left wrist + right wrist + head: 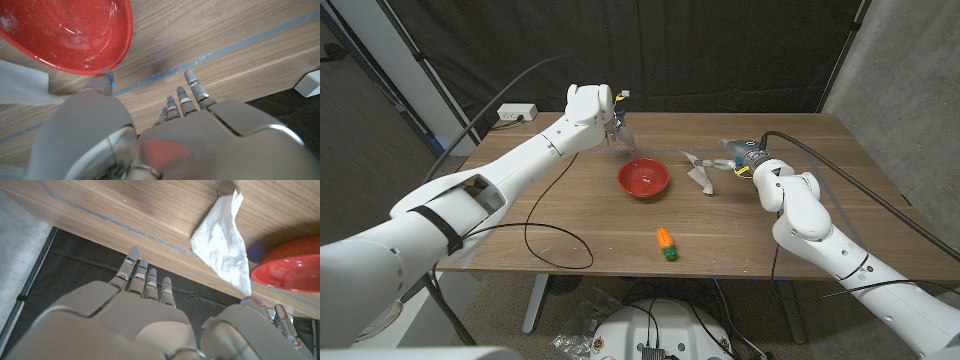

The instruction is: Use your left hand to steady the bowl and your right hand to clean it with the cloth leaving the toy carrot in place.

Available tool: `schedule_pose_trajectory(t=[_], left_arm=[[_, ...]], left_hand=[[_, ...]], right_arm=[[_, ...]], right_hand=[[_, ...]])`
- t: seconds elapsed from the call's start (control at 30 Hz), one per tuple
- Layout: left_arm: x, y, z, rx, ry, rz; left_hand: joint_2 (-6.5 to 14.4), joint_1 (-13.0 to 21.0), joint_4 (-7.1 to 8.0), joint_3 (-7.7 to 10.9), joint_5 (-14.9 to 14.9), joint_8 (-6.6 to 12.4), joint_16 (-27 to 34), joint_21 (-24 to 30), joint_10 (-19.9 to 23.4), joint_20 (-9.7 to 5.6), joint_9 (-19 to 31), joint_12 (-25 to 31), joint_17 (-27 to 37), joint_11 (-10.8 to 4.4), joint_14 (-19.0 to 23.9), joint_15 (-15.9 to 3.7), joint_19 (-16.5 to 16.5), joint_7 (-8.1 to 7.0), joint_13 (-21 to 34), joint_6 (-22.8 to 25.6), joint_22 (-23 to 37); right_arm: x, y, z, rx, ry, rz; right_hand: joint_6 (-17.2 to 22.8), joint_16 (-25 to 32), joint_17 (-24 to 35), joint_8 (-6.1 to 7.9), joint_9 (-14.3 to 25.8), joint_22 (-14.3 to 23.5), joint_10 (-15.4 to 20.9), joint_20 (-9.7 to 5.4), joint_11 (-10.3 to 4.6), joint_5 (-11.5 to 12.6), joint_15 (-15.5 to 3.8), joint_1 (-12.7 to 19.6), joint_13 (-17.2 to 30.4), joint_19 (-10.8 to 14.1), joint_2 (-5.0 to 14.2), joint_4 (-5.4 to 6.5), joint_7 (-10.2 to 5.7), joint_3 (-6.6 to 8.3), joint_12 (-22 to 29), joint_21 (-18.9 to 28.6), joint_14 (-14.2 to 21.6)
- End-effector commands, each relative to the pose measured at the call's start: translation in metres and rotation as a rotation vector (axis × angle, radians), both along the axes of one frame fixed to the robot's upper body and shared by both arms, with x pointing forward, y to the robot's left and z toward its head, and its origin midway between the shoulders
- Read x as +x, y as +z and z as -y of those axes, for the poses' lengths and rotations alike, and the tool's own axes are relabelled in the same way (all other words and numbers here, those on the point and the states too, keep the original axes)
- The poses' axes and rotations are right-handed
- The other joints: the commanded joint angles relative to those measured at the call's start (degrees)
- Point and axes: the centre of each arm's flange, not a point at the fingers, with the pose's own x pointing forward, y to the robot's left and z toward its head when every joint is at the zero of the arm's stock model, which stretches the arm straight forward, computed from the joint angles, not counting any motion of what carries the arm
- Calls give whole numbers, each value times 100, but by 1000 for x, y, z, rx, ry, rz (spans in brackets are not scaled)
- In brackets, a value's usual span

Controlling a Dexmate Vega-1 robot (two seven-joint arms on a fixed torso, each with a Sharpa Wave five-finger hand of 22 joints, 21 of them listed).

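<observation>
The red bowl (644, 177) (65, 35) (290, 270) stands upright near the middle of the wooden table (570, 215). A crumpled white cloth (700, 171) (225, 240) lies just to its right. The orange toy carrot (666, 243) with a green end lies in front of the bowl, near the table's front edge. My left hand (608, 125) (190, 125) hovers behind and left of the bowl, fingers (193, 84) apart, holding nothing. My right hand (740, 160) (145, 310) is right beside the cloth with straight fingers (145, 277); one cloth corner ends close to its thumb.
A white power strip (517, 113) sits at the table's back left corner. A thin black cable (560, 245) loops over the table's front left part. Dark curtains hang behind the table.
</observation>
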Motion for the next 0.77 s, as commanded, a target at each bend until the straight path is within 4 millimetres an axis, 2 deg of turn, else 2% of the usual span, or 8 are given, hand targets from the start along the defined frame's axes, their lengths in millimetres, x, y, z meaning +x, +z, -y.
schedule_pose_trajectory(t=[0.03, 0.13, 0.23, 0.33, 0.37, 0.43, 0.5, 0.77], left_arm=[[-30, 6, -39, -245, -111, 228], [-34, 5, -50, -314, -187, 272], [-36, 0, -66, -450, -292, 315], [-39, -5, -74, -487, -322, 362], [-40, -6, -76, -495, -333, 374], [-42, -8, -79, -501, -345, 394], [-44, -9, -82, -523, -364, 410], [-44, -18, -86, -565, -368, 409]], left_hand=[[-33, 91, -13, -40, 40, 54, 52, -21, 123, -2, 20, 77, -14, 0, 49, -27, 9, 10, 5, 87, 31], [-42, 105, -23, -54, 41, 60, 31, -33, 112, 11, 19, 80, -26, 7, -8, -41, 29, -14, 1, 116, 31], [41, 149, -21, -55, 49, 26, -35, -122, -45, -19, 15, 42, -47, -5, -252, -17, -73, -89, -8, 53, 32], [74, 146, -6, -86, 40, 3, -72, -231, -215, -81, 12, -5, -68, -31, -478, -12, -242, -168, -15, -21, 31], [74, 140, -2, -107, 34, 6, -81, -270, -283, -94, 10, -24, -80, -16, -568, -1, -293, -207, -19, -24, 31], [76, 141, 0, -124, 30, 8, -93, -312, -355, -106, 8, -42, -92, -27, -675, -3, -349, -235, -23, -30, 31], [84, 148, -1, -132, 29, 17, -89, -348, -376, -110, 7, -41, -101, -29, -719, -10, -408, -264, -26, -15, 32], [140, 167, 5, -139, 29, 4, -80, -412, -503, -157, 5, -65, -119, -21, -844, -25, -481, -250, -30, -68, 35]], right_arm=[[2, -7, 11, 473, 288, 29], [4, -13, 16, 606, 358, 70], [7, -23, 25, 797, 432, 117], [5, -27, 32, 896, 469, 159], [4, -28, 34, 926, 478, 171], [1, -31, 39, 1008, 510, 200], [-3, -34, 43, 1076, 520, 241], [-16, -37, 51, 1145, 531, 322]], right_hand=[[240, 28, -76, 71, 8, 15, 160, 37, -52, 76, -26, 186, -33, -70, 29, -59, -18, -47, 79, -134, 15], [296, -5, -126, 68, 6, 12, 211, 94, -64, 106, -31, 255, -55, -290, 88, -88, -18, -53, 98, -273, -115], [344, -9, -177, 53, 4, 5, 216, 102, -66, 131, -22, 283, -76, -589, 186, -84, -29, -57, 97, -463, -228], [403, -15, -203, 56, 4, 4, 189, 116, -46, 138, 9, 274, -87, -752, 251, -65, -39, -60, 86, -574, -322], [445, 7, -212, 65, 4, 3, 231, 120, -40, 140, -1, 276, -90, -743, 282, -59, -36, -55, 103, -589, -290], [610, 158, -270, 82, 2, 5, 447, 129, -57, 137, -110, 286, -106, -388, 360, -49, 26, -69, 180, -572, 79], [757, 204, -304, 108, 2, 10, 655, 117, -57, 132, -130, 311, -113, -133, 382, -59, 67, -82, 251, -545, 252], [889, 244, -327, 129, 2, 15, 673, 96, -55, 129, -170, 346, -119, -26, 419, -70, 73, -81, 245, -560, 411]])
